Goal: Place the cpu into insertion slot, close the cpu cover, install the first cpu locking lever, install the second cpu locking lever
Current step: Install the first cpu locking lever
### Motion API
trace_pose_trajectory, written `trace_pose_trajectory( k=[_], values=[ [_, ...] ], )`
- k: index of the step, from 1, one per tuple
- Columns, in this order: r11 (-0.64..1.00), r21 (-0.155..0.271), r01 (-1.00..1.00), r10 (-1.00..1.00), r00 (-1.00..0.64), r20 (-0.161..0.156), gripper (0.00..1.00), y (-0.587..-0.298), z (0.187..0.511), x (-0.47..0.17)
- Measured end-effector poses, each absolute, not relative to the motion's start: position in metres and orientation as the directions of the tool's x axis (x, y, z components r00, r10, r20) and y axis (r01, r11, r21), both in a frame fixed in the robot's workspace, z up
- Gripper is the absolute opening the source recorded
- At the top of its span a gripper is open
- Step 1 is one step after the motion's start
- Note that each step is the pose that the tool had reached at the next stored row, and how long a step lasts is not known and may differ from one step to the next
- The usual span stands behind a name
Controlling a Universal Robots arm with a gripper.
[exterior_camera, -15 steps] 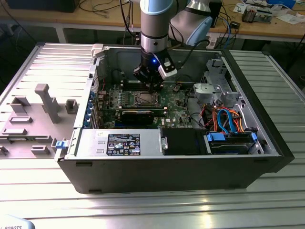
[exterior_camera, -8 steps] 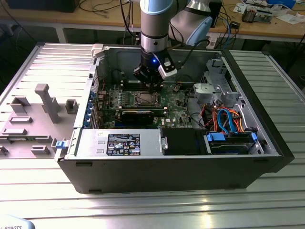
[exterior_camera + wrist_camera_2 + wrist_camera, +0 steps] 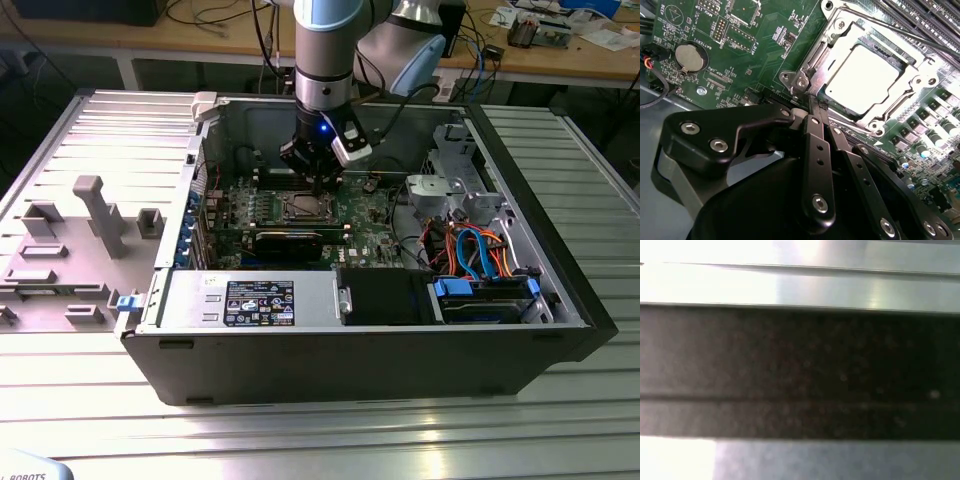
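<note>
Your gripper (image 3: pixel 812 107) had its fingers pinched together, holding nothing, tips at the corner of the cover (image 3: pixel 840 45), which lay just ahead, over the chip (image 3: pixel 865 75).

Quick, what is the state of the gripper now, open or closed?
Gripper: closed, fingers together, holding nothing visible, tips at the corner of the cpu cover.

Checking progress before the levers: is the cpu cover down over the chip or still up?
Down: the cpu cover lies flat, framing the cpu.
</note>
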State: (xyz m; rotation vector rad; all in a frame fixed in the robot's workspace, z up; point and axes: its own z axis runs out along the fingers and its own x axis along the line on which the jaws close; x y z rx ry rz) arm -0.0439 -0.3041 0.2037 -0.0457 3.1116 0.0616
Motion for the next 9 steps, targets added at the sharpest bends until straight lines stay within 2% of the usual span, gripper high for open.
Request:
trace_pose_trajectory(
  k=[9],
  values=[
    [0.999,0.032,-0.03,-0.029,-0.999,-0.029,0.11,-0.3041,0.205,-0.0438]
  ],
)
